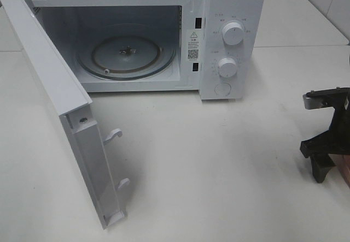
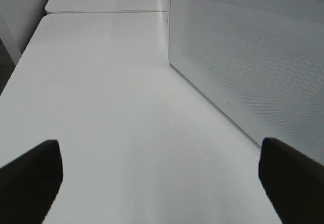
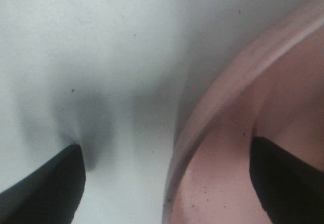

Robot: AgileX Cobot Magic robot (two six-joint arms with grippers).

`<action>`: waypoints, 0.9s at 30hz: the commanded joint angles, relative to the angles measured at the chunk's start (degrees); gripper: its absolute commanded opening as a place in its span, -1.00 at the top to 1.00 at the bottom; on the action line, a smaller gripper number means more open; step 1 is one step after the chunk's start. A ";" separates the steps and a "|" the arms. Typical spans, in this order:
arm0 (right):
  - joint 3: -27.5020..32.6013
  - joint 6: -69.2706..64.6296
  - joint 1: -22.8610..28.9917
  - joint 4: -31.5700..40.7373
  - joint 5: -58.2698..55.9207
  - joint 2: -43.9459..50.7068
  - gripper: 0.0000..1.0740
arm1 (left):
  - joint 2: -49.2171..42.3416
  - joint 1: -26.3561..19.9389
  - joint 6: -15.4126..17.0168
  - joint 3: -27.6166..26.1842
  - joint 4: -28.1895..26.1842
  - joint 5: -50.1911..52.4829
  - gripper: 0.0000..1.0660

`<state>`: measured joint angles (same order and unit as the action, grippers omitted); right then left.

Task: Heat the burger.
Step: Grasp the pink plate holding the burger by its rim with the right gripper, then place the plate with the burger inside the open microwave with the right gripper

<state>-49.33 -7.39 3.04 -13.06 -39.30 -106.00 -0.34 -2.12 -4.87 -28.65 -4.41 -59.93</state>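
The burger is out of view in every frame. A white microwave [image 1: 232, 12] stands at the back with its door [image 1: 49, 83] swung wide open to the left and an empty glass turntable [image 1: 127, 56] inside. My right gripper [image 1: 324, 168] is at the table's right edge, low over a pink round plate [image 3: 228, 148]. It is open [image 3: 167, 183], one finger over the table and the other over the plate, with the rim between them. My left gripper [image 2: 159, 183] is open and empty above bare table beside the door's outer face [image 2: 253, 57].
The microwave has two knobs [image 1: 233, 33] and a button on its right panel. The open door juts forward to the table's front left, with latch hooks [image 1: 114, 135] on its edge. A sliver of the plate [image 1: 344, 168] shows at the right border.
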 commanded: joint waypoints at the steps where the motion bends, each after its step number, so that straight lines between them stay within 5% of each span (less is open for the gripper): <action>1: 0.23 -1.20 -0.29 -0.57 0.23 -0.92 -0.47 | -1.03 -0.17 0.34 0.23 -0.52 0.52 -0.83; 7: 0.23 -1.72 -0.29 -0.86 -0.11 -0.92 -0.10 | -1.03 -0.17 0.34 0.23 -0.52 0.52 -0.83; 9: 0.23 -1.72 -0.29 -1.09 -0.17 -0.92 0.23 | -1.03 -0.17 0.34 0.23 -0.52 0.52 -0.83; 10: 0.23 -1.72 -0.29 -1.09 -0.17 -0.92 0.23 | -1.03 -0.17 0.34 0.23 -0.52 0.52 -0.83; 11: 0.23 -1.72 -0.29 -1.83 -0.17 -0.92 0.52 | -1.03 -0.17 0.34 0.23 -0.52 0.52 -0.83; 12: 0.23 -1.72 -0.29 -1.83 -0.17 -0.92 0.52 | -1.03 -0.17 0.34 0.23 -0.52 0.52 -0.83; 14: 0.23 -1.72 -0.23 -3.55 -0.17 -0.92 0.97 | -1.03 -0.17 0.34 0.23 -0.52 0.52 -0.83; 27: 0.23 -3.84 1.49 -4.70 -4.35 -0.69 1.00 | -1.03 -0.17 0.34 0.23 -0.52 0.52 -0.83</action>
<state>-49.39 -10.77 3.55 -17.36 -42.11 -106.40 -0.34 -2.12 -4.87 -28.65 -4.41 -59.93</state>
